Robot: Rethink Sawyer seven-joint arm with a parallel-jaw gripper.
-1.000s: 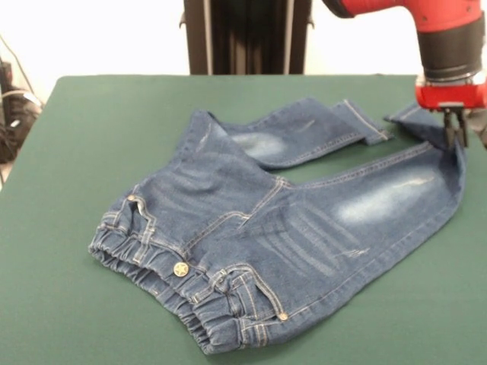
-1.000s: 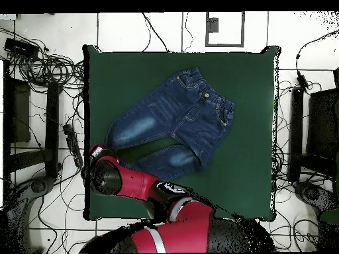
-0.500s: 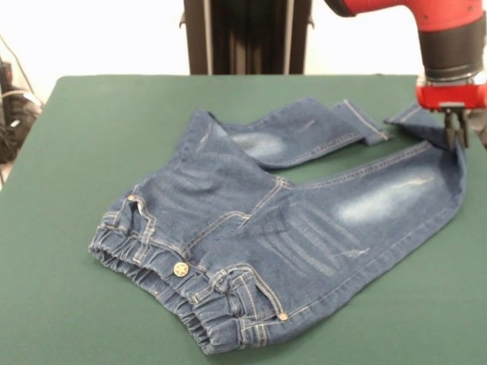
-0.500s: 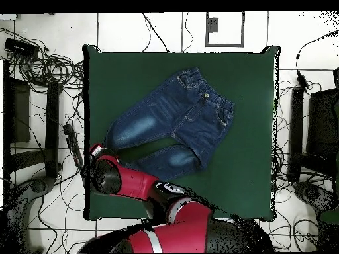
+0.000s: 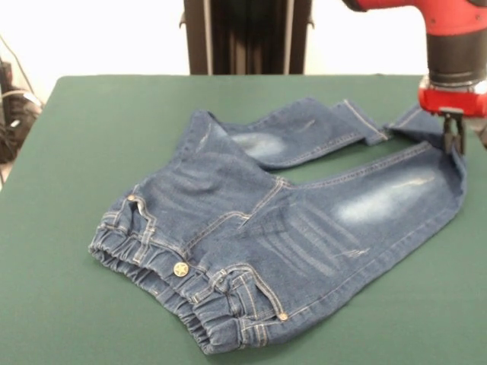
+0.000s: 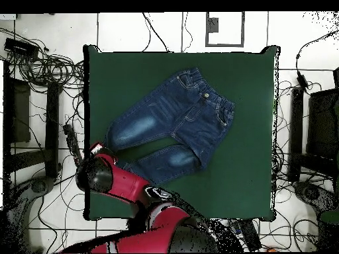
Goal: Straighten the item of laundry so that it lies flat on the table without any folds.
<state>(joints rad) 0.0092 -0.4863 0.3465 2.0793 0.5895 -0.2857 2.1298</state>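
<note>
1. One green counter (image 5: 91,137) carries the jeans (image 5: 251,228), spread near its middle, waistband away from the arm.
2. Jeans' far leg cuff has barely shifted; that leg looks much the same.
3. Jaws appear closed on the cuff.

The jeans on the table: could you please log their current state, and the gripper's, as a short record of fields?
item: jeans, small, blue denim
surface: green table
waistband: toward the front view's lower left, gathered
legs: spread apart in a V, pointing toward the robot's side
remaining fold: cuff of the right-hand leg in the front view, turned up at the gripper
gripper: gripper at that cuff; jaws appear closed on it
flat yet: no
</note>
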